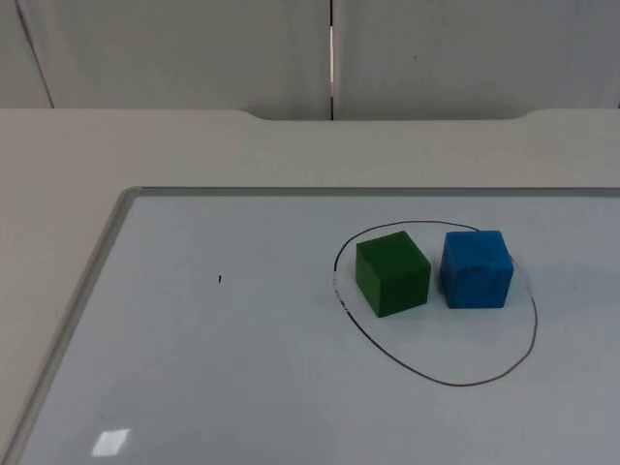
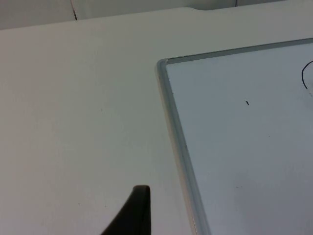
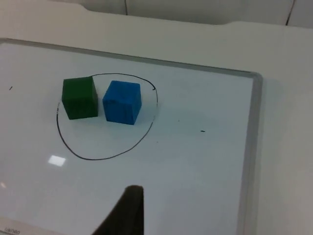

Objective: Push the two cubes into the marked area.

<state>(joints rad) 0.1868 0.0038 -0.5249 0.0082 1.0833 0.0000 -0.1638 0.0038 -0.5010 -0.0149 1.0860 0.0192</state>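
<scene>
A green cube and a blue cube stand side by side, a small gap apart, on a whiteboard. Both sit within a hand-drawn black loop, in its far half. The green cube is close to the line on its outer side, and the blue cube has more room around it. My right gripper hovers over the board well short of the loop and touches nothing. My left gripper hangs over the bare table top beside the board's frame, far from both cubes.
The whiteboard's metal frame forms a low raised edge around it. A tiny black mark lies on the board left of the loop. White table top runs back to the grey partition wall.
</scene>
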